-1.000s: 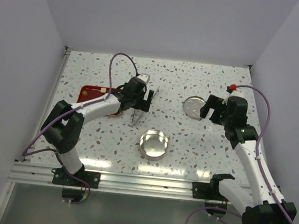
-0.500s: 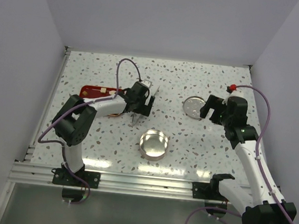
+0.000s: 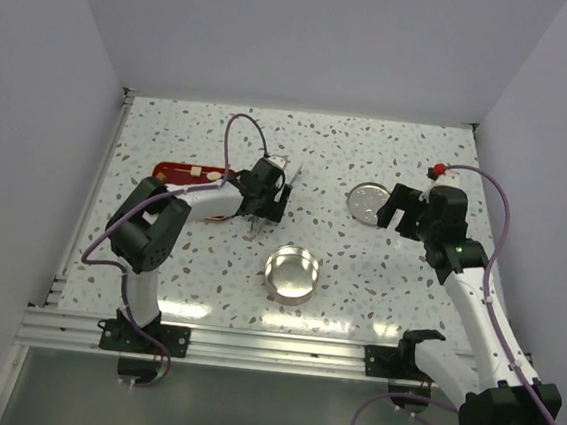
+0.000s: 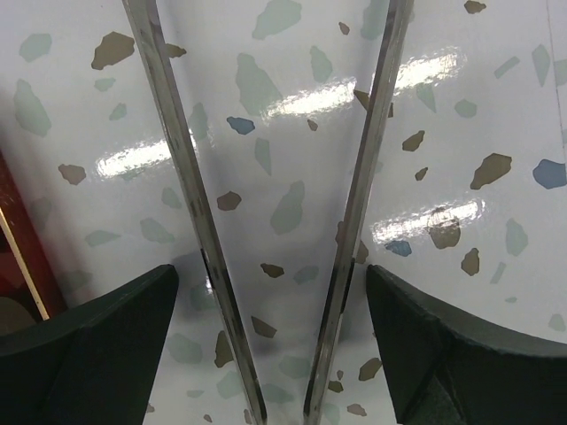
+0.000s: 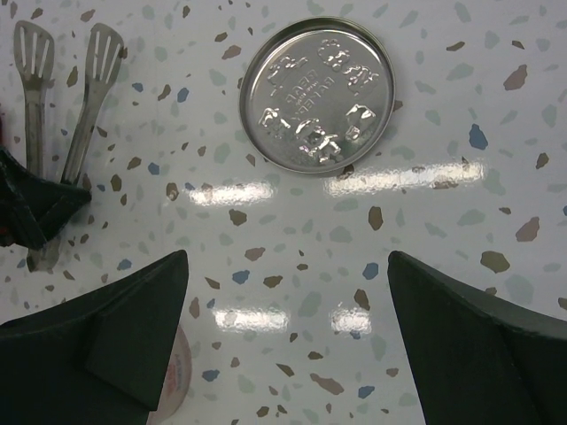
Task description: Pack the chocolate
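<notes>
The chocolate [image 3: 196, 172] sat on the red tray [image 3: 172, 175] at about 10 o'clock from the open round tin [image 3: 291, 276]. Only a cream-white piece or two showed in the overhead view, the rest being hidden under the left arm or too small to make out. None could be seen in the tin.

The left claw [image 4: 273, 292] was spread apart low over the table [image 3: 370, 151], just to the 3 o'clock side of the tray. Its two dark fingers [image 4: 97, 341] straddled the metal tweezers [image 4: 190, 212] near their joined end. A thin gap showed on each side, so it was not clamped on them. The tweezers lay flat with their two arms splayed toward 12 o'clock in the wrist view.

The right claw [image 5: 285, 261] was also spread apart, with nothing between its fingers. It hovered over bare table just at 3 o'clock of the embossed lid [image 5: 314, 93]. The lid lay flat at about 1 o'clock from the tin, well apart from it.
</notes>
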You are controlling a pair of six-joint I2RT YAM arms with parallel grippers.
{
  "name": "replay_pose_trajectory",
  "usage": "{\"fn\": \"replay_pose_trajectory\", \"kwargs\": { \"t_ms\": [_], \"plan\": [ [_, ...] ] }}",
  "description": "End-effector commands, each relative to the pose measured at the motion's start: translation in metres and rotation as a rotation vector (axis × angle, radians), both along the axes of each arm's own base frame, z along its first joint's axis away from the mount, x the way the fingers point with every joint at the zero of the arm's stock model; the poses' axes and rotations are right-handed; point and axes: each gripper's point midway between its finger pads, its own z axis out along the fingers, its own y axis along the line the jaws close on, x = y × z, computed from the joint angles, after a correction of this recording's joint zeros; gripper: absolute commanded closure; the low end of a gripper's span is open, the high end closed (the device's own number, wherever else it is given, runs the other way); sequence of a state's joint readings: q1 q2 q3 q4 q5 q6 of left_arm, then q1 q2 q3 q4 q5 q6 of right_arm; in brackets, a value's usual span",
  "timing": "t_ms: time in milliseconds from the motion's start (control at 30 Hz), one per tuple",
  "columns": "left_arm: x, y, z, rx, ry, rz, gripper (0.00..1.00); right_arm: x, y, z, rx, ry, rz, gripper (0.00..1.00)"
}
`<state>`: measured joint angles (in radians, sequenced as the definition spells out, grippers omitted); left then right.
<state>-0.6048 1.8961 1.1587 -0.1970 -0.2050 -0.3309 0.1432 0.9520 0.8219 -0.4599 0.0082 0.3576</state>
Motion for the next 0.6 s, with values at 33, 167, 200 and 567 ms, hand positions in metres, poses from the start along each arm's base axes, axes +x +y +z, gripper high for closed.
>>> {"fn": "replay_pose_trajectory", "kwargs": {
  "t_ms": [33,167,200,567],
  "plan": [
    [0.008,-0.002,0.001,0.006,-0.031,0.016,0.12,-0.006,0.003,0.002,0.025,-0.011,0.010,0.02],
    [0.009,-0.005,0.006,-0.013,-0.054,0.003,0.28,-0.009,0.003,0.002,0.025,-0.013,0.013,0.02],
    [0.009,-0.007,0.010,-0.022,-0.063,-0.003,0.33,-0.009,0.003,0.002,0.023,-0.011,0.013,0.02],
    [0.007,-0.003,0.043,-0.024,-0.112,-0.032,0.44,-0.019,-0.002,0.005,0.004,-0.017,0.009,0.02]
  ]
}}
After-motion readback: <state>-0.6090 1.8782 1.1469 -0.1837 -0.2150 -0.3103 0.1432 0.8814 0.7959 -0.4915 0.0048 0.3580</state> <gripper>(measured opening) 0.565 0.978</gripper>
